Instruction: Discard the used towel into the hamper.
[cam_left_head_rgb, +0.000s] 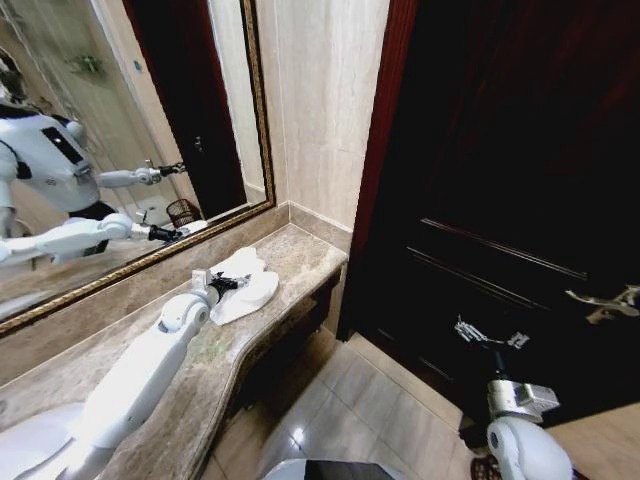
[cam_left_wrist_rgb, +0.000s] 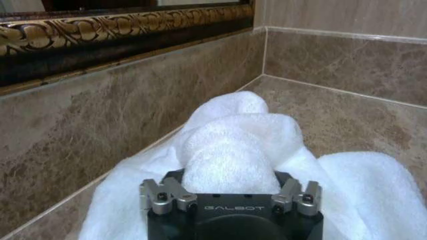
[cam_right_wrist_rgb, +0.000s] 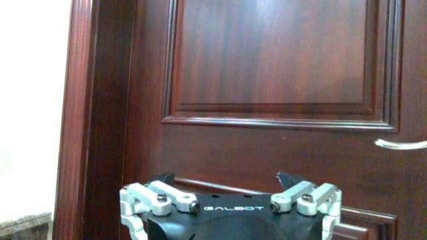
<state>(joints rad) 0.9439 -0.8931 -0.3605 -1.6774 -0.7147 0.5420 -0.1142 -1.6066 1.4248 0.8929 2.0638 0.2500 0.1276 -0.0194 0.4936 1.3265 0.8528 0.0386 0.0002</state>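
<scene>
So this is basically the pickup stage. The towel (cam_left_head_rgb: 247, 283) is lying crumpled on the marble counter (cam_left_head_rgb: 300, 262), up near the far end, close to the back wall under the mirror (cam_left_head_rgb: 120, 130) and not far from the corner. The left gripper (cam_left_head_rgb: 226, 284) is down on it, and in the left wrist view a fat bunch of towel (cam_left_wrist_rgb: 230, 160) is bulging up between the fingers (cam_left_wrist_rgb: 162, 197), so I'd say it's closing around a fold. Most of the cloth is spread flat on the counter though, so I wouldn't call it lifted.

The right gripper (cam_left_head_rgb: 490, 335) is just parked out in front of the dark wooden door (cam_right_wrist_rgb: 267, 75), fingers spread wide, nothing in them.

The hamper? The closest candidate I can spot is a small dark basket (cam_left_head_rgb: 183, 212) reflected in the mirror, so it's presumably on the floor to the robot's right, by the door.

Progress-wise: grasp looks under way, everything else is left. Lift the towel off the counter, get over to the hamper, drop it in.
</scene>
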